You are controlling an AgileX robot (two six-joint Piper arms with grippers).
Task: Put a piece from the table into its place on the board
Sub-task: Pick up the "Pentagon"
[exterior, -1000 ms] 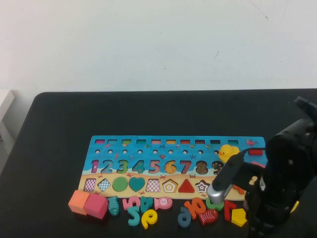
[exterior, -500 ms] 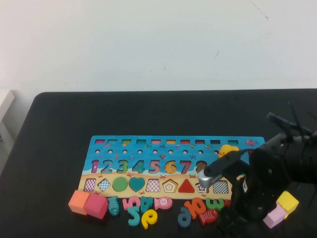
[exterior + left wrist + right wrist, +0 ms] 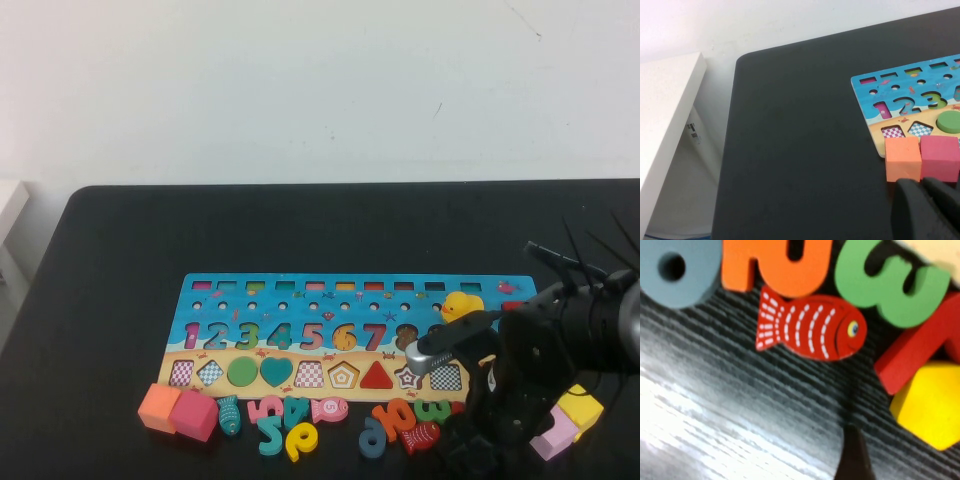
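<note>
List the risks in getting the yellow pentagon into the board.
The right hand, low over the table's near right, sits off the yellow pentagon, which lies against a red number; a grab may drag both. The red fish is close and could get nudged. The left hand hangs high above the table.

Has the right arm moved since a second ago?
Yes. The right gripper has swung leftward along the board, uncovering the yellow cube.

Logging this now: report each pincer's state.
Left pincer: closed, empty, high above the table.
Right pincer: open, empty; low near the piece.
</note>
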